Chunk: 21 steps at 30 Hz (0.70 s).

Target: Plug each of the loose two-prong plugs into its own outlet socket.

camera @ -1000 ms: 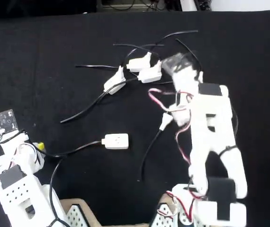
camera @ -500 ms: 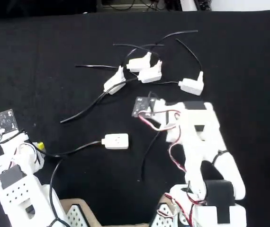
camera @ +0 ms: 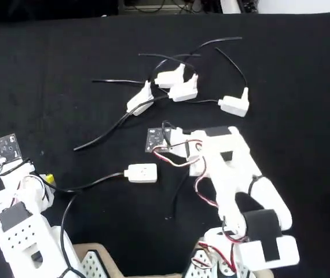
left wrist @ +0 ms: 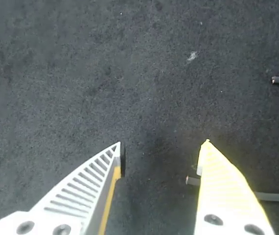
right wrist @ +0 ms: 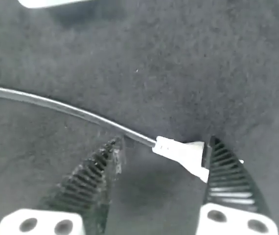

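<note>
The right hand (right wrist: 164, 144) is down at the black surface (right wrist: 193, 58) with its dark ribbed fingers (right wrist: 86, 185) spread apart, gripping nothing. Between them lies a small white two-prong plug (right wrist: 181, 152). Its thicker end touches one finger, the other finger stands clear of it, and its prongs are hidden. The plug's black cord (right wrist: 56, 105) runs away across the surface. In the high view the right arm (camera: 228, 168) is bent low, just beside a white outlet socket (camera: 142, 172) whose black lead (camera: 95, 183) trails toward the left arm (camera: 14, 226). Farther out, a cluster of three white connectors (camera: 183, 91) sits on tangled black cords, and a fourth white connector (camera: 234, 105) lies apart from them; whether these are plugs or sockets I cannot tell. Any print on them is too small to read. The left hand (left wrist: 162, 144) points down at the surface with its white finger (left wrist: 88, 188) and yellow finger (left wrist: 222, 186) wide apart, holding nothing, and a cord end (left wrist: 192, 180) lies just beside the yellow one
</note>
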{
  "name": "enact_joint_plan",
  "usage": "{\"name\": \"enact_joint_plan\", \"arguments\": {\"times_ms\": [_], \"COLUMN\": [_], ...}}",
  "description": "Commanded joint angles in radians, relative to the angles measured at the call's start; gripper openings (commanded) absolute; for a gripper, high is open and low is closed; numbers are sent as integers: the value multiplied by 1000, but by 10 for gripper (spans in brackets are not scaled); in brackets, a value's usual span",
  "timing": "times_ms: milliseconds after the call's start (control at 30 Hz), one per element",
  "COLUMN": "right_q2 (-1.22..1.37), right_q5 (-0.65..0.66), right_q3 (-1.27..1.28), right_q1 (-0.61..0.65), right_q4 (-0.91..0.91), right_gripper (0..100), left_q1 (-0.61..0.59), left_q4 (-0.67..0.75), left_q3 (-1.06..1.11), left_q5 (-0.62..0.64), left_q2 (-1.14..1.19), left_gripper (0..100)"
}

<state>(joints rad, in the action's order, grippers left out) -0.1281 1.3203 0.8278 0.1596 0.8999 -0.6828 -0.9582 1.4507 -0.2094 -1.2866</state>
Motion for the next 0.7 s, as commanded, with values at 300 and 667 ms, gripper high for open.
{"name": "enact_joint_plan", "arguments": {"times_ms": [300,667], "right_q2": [122,116], "right_q5": [12,-184], "right_q3": [-67,-85], "right_q1": [-23,-49], "right_q4": [-2,2], "right_gripper": [106,12], "left_q1": [15,15], "left_q4": [17,17], "left_q3": [-8,-8], "left_q5": [-3,-5], "left_q2": [-11,-11], "left_gripper": [257,257]}}
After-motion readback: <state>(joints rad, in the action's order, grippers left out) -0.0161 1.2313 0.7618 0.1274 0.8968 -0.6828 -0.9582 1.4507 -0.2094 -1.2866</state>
